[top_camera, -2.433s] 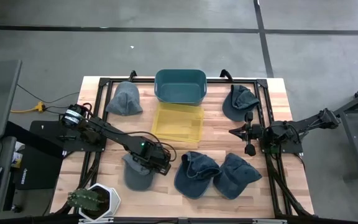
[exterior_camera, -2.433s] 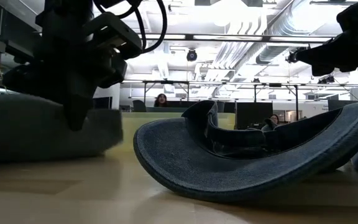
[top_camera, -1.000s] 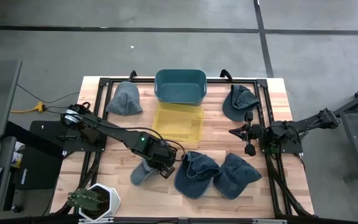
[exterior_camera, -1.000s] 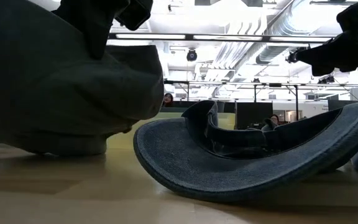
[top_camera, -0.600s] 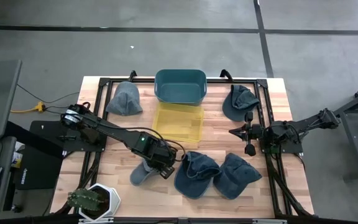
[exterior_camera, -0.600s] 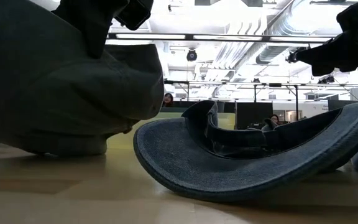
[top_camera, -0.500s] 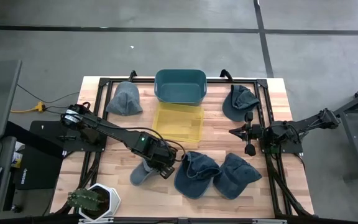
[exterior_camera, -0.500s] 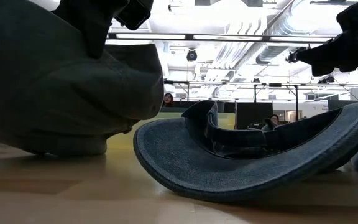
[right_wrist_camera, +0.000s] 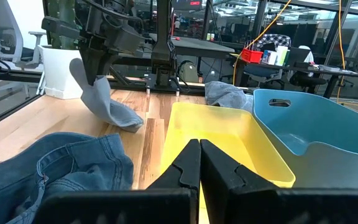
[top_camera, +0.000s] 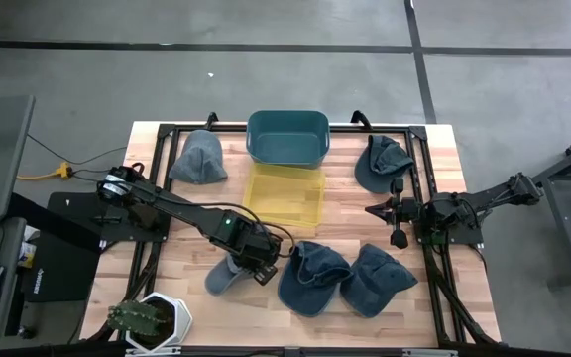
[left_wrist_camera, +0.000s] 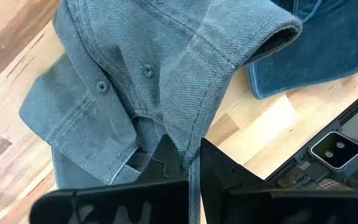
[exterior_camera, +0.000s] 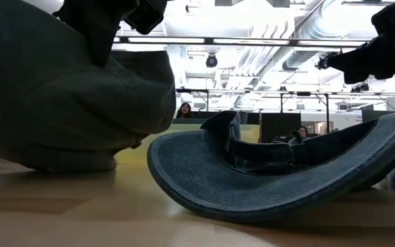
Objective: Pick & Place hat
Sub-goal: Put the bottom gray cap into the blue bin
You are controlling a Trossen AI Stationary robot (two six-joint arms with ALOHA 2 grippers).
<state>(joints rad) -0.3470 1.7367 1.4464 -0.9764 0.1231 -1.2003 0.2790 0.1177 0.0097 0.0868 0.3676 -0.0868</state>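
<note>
- Five hats are counted on the tabletop [top_camera: 167,149] in the high view: a grey hat [top_camera: 224,277] at the left hand [top_camera: 256,263], a second grey hat [top_camera: 198,158] near the far left corner, and three blue denim ones.
- Of the denim hats, two [top_camera: 310,275] [top_camera: 377,278] lie touching near the front edge, and one [top_camera: 383,161] lies by the far right corner.
- Two bins are seen side by side: a teal bin [top_camera: 286,138] with rounded corners and a flat yellow bin [top_camera: 285,193].
- The grey hat is held pinched between the left hand's fingers [left_wrist_camera: 166,163], its twill crown, stitched eyelets and brim hanging crumpled; its lower edge appears to touch the wood.
- The right hand [top_camera: 397,211] is kept at the right edge, its fingers [right_wrist_camera: 188,163] pressed together on nothing.
- The tabletop is made of pale wooden planks within a black frame; an office with ceiling lights and seated people is seen behind.
</note>
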